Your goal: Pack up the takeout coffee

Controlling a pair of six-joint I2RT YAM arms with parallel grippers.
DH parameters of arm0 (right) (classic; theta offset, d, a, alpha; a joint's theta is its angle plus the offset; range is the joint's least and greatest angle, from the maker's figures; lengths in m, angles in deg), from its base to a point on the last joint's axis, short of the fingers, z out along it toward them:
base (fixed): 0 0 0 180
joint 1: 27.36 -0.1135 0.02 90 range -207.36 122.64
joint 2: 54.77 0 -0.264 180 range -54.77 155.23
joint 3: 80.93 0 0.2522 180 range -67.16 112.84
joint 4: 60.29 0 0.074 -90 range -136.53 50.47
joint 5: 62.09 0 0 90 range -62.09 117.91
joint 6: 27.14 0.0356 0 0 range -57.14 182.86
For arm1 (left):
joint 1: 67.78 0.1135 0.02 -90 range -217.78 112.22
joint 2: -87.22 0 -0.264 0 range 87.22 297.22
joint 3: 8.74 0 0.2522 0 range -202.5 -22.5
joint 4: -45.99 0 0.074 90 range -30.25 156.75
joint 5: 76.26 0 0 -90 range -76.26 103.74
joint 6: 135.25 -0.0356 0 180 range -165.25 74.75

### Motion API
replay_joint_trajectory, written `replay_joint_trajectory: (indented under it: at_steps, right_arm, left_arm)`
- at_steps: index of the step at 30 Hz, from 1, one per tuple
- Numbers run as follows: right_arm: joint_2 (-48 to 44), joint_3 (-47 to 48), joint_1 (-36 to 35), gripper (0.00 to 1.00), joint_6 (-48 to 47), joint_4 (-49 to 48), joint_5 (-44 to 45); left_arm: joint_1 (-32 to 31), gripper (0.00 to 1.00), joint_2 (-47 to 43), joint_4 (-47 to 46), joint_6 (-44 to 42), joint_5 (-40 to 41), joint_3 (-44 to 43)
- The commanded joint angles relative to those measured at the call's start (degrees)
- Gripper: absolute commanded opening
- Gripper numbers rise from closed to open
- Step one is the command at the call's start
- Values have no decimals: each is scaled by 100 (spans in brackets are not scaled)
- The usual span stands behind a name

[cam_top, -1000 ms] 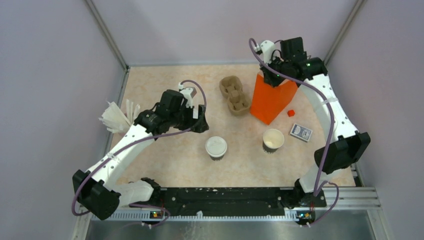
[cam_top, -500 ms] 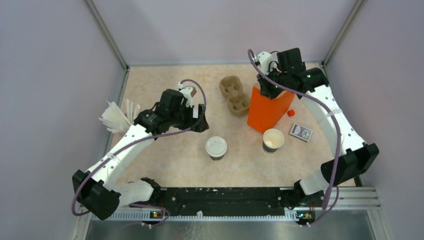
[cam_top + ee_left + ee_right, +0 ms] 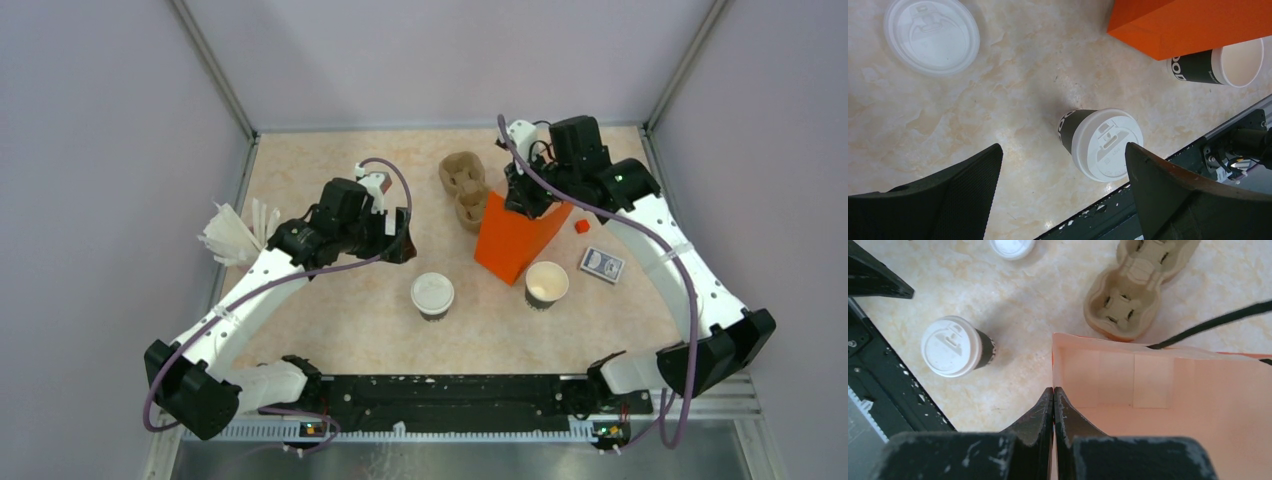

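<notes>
- The takeout coffee (image 3: pixel 432 295), white lid on, stood upright on the table (image 3: pixel 340 310), near the front edge and about midway between the two arms, with nothing touching it.
- From the left wrist view, the coffee sat right below the gap between the left hand's fingers.
- The left hand (image 3: pixel 395 238) hovered up and to the left of the coffee, its fingers spread wide and gripping nothing.
- A loose white lid (image 3: pixel 932 36) lay flat on the table, apart from the coffee.
- To the coffee's right stood an open cup (image 3: pixel 546 283) with no lid, upright, just beside the lower corner of the orange bag (image 3: pixel 515 238).
- And there was the right hand (image 3: pixel 525 195), pinched closed on the bag's top rim; the right wrist view showed its fingers clamped on the paper edge, the mouth of the bag open.
- The bag leaned over; whether its base sat on the table could not be told.
- Behind the bag lay the brown pulp tray (image 3: pixel 468 187), with nothing in either pocket.
- Off to the right: a blue card box (image 3: pixel 601 265) and a small red block (image 3: pixel 581 226).
</notes>
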Motion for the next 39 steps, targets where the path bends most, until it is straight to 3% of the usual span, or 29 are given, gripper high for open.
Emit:
replay_joint_trajectory:
  at_steps: [1, 16, 20, 22, 26, 28, 33, 39]
  right_arm:
    - [-190, -27, -365, 0, 327, -543, -211]
    - [-408, -219, -896, 2, 233, 214, -269]
    - [-421, 102, -896, 35, 596, -14, -316]
    - [-405, 315, -896, 46, 987, -347, -527]
    - [-423, 367, -896, 47, 2019, -1426, -607]
    - [-441, 306, -896, 45, 2376, -1902, -350]
    - [-758, -68, -896, 44, 3777, -2676, 1408]
    - [-649, 399, -896, 42, 3769, -2356, 2480]
  left_arm:
    - [-13, 96, 3, -174, 10, -77, -56]
    - [20, 95, 478, -275, 212, 260, -379]
    - [37, 94, 660, -377, 470, 420, -442]
    - [39, 94, 699, -460, 520, 396, -424]
    - [40, 93, 821, -576, 518, 501, -410]
    - [56, 92, 985, -762, 555, 661, -513]
    - [91, 75, 2076, -829, 957, 689, -1564]
    - [111, 71, 3114, -1103, 1519, 284, -2410]
